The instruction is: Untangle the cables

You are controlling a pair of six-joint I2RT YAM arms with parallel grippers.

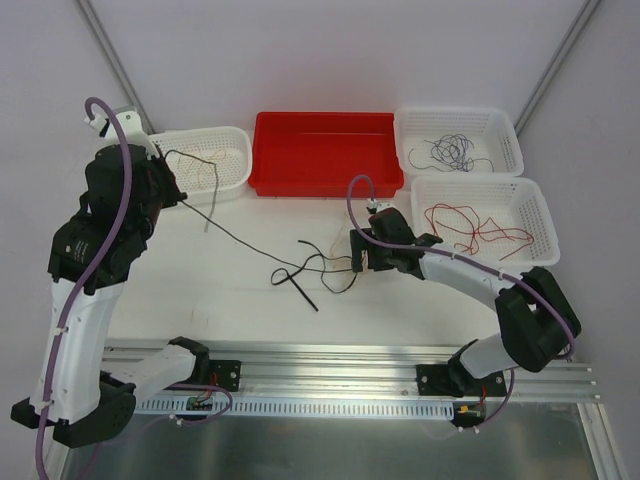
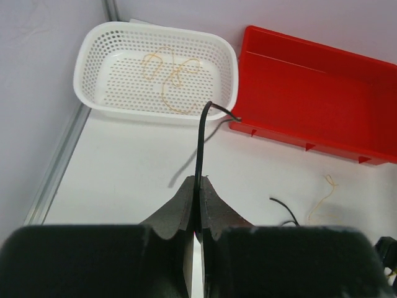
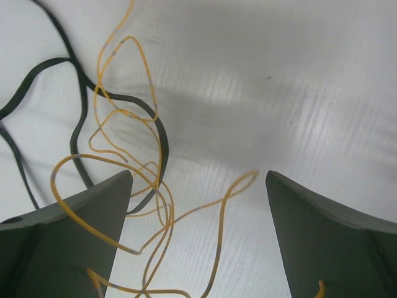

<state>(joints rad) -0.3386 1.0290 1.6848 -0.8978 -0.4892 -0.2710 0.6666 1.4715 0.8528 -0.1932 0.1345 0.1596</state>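
A black cable (image 1: 240, 237) runs taut from my left gripper (image 1: 183, 198) down to a small tangle (image 1: 318, 268) of black and yellow-tan cables on the table's middle. In the left wrist view that gripper (image 2: 200, 185) is shut on the black cable (image 2: 201, 139), whose free end bends over toward a white basket. My right gripper (image 1: 358, 258) hovers at the tangle's right side. In the right wrist view it (image 3: 198, 180) stands open, with yellow loops (image 3: 226, 198) on the table between its fingers and a black strand (image 3: 162, 139) just beyond the left finger.
A white basket (image 1: 238, 170) at the left holds a yellow-tan wire (image 2: 170, 77). A red bin (image 1: 325, 182) stands at the back middle. Two white baskets on the right hold purple-blue wires (image 1: 452, 148) and red wires (image 1: 478, 228). Metal rails (image 1: 350, 365) cross the near edge.
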